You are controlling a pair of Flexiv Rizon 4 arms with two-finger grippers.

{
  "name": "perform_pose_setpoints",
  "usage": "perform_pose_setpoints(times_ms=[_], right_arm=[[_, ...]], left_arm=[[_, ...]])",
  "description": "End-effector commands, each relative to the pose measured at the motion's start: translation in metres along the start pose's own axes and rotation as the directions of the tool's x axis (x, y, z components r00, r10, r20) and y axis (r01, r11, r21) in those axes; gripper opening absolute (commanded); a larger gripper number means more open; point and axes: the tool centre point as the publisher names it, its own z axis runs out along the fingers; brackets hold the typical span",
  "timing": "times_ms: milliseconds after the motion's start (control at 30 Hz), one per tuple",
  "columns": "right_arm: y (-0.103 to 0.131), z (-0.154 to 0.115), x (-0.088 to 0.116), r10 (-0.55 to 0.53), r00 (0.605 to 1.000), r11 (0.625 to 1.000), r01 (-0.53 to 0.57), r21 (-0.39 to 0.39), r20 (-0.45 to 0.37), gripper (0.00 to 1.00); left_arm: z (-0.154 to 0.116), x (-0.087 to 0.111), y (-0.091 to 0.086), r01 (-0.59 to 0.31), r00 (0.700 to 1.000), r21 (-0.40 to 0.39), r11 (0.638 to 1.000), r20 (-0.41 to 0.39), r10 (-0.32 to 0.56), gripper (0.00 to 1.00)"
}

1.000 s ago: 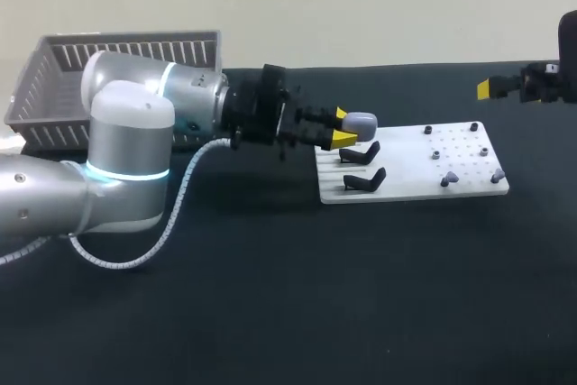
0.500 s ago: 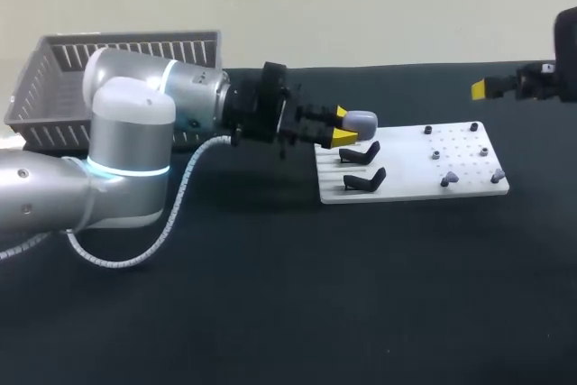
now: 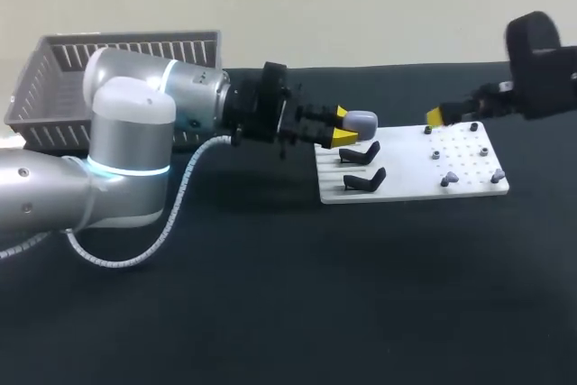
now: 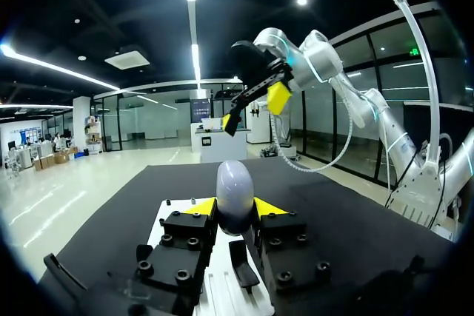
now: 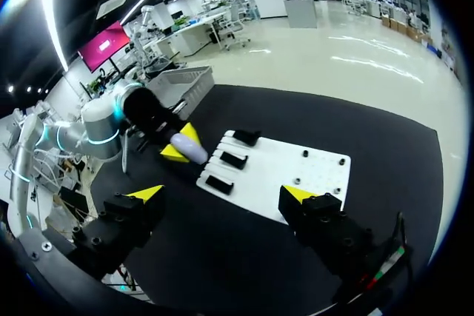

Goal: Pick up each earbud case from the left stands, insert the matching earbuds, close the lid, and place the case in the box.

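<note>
1. While your left gripper (image 3: 343,128) was clamped on the earbud case (image 3: 359,122), one yellow tip on each flank, the case sat at the far-left corner of the white board (image 3: 406,187), about 1 o'clock from the table's middle.
2. The shell looked smooth, rounded and glossy (a pale grey egg from the left wrist), so I judged it could slip; you needed a steady, level squeeze.
3. Your right gripper (image 5: 222,196) stood wide apart and empty, near 2 o'clock over the board's far edge.
4. The small grey pieces (image 3: 448,179) at 3 o'clock, likely earbuds, called for a fine pinch.
5. The stands (image 3: 362,152) were black, angular and matte, and the slatted grey box (image 3: 54,69) waited at 10 o'clock.
</note>
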Motion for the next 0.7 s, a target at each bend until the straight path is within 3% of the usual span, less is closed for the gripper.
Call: perform_pose_setpoints(times_ms=[33, 200, 700], right_arm=[[0.020, 0.017, -0.004, -0.025, 0.999, 1.000, 0.025, 0.003, -0.028, 1.00], [0.031, 0.032, -0.009, -0.047, 0.998, 0.998, 0.045, -0.035, -0.044, 1.00], [0.034, 0.070, -0.011, -0.054, 0.992, 0.997, 0.047, -0.066, -0.112, 1.00]], left_arm=[[0.000, 0.001, 0.000, -0.002, 1.000, -0.001, 1.000, 0.002, 0.002, 0.00], [0.000, 0.001, 0.000, -0.002, 1.000, -0.001, 1.000, 0.002, 0.002, 0.00], [0.000, 0.001, 0.000, -0.002, 1.000, -0.001, 1.000, 0.002, 0.002, 0.00]])
